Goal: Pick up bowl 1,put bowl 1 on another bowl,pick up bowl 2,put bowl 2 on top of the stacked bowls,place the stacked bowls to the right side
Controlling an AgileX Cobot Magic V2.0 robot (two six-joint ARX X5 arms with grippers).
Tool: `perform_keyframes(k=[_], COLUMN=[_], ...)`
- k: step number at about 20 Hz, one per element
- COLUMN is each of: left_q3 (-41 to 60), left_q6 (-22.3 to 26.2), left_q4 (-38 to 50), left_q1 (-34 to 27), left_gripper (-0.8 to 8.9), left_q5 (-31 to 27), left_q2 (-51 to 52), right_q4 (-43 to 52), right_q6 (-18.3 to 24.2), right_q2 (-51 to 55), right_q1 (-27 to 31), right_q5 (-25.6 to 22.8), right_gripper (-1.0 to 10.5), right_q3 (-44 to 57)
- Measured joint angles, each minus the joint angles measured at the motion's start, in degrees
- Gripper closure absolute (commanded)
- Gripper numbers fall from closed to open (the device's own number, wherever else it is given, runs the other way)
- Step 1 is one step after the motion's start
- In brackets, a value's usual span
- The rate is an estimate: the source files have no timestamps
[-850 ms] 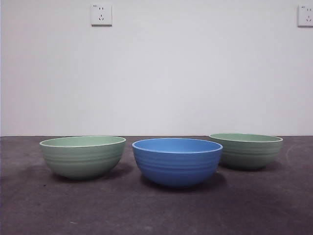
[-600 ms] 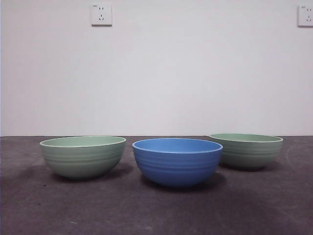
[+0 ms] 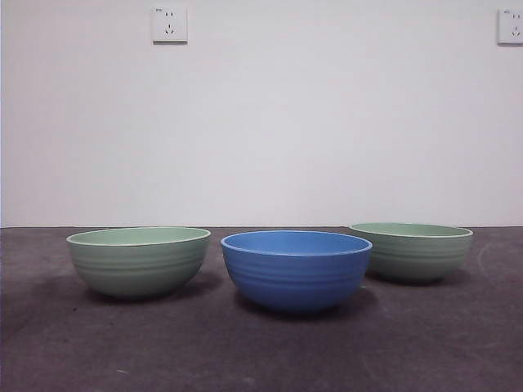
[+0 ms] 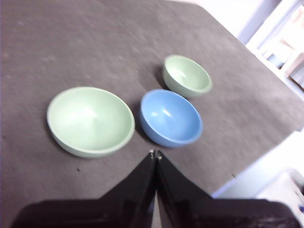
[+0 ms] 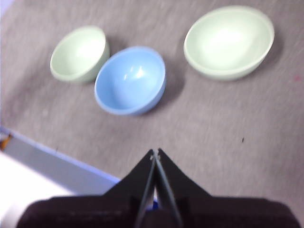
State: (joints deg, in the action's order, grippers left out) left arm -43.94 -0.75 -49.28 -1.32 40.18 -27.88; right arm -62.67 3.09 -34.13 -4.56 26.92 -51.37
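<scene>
- No brand, label or writing to read on any bowl.
- On the left, a pale green bowl [image 3: 137, 260]: round, faint rings around its side, a light rim, sitting upright on the dark grey worktop [image 3: 261, 351].
- In the middle, the blue bowl [image 3: 296, 268]: same round shape, same faint rings, nothing inside, standing a bit closer to the front camera than the other two.
- On the right, a second pale green bowl [image 3: 411, 250]: upright, set a little further back, close behind the blue bowl's edge.
- All three apart, none stacked, a small gap between each.
- Behind, a plain white wall with one white socket [image 3: 169, 24] up high on the left and another socket [image 3: 511, 25] at the far right corner.
- Left gripper [image 4: 155, 154]: closed, tips pressed together, holding nothing, up above the worktop near the blue bowl.
- Right gripper [image 5: 155, 153]: closed too, tips together, holding nothing, high over the worktop's near edge.
</scene>
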Motion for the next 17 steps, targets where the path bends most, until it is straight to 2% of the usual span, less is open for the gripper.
perform_keyframes(k=[6, 13, 14, 15, 17], left_q3=[-3.4, -3.4, -3.4, -3.4, -3.4], left_q6=[4.9, 7.2, 7.2, 7.2, 7.2], left_q4=[-9.6, -12.4, -12.4, -12.4, -12.4], left_q1=[0.8, 0.9, 0.9, 0.9, 0.9], left_gripper=[8.21, 8.04, 7.69, 6.82, 4.31], left_q5=[0.5, 0.4, 0.4, 0.4, 0.4], left_q2=[-0.6, -0.6, -0.6, -0.6, -0.6], right_q4=[-5.9, -6.1, -6.1, -6.1, -6.1], right_q6=[2.2, 2.5, 2.5, 2.5, 2.5], right_q2=[-1.7, -1.7, -1.7, -1.7, -1.7], right_q1=[-0.7, -0.7, -0.7, -0.7, -0.7], right_q5=[0.1, 0.1, 0.1, 0.1, 0.1], right_gripper=[9.6, 9.3, 9.1, 8.6, 7.2], right_q3=[-1.2, -1.2, -1.2, -1.2, -1.2])
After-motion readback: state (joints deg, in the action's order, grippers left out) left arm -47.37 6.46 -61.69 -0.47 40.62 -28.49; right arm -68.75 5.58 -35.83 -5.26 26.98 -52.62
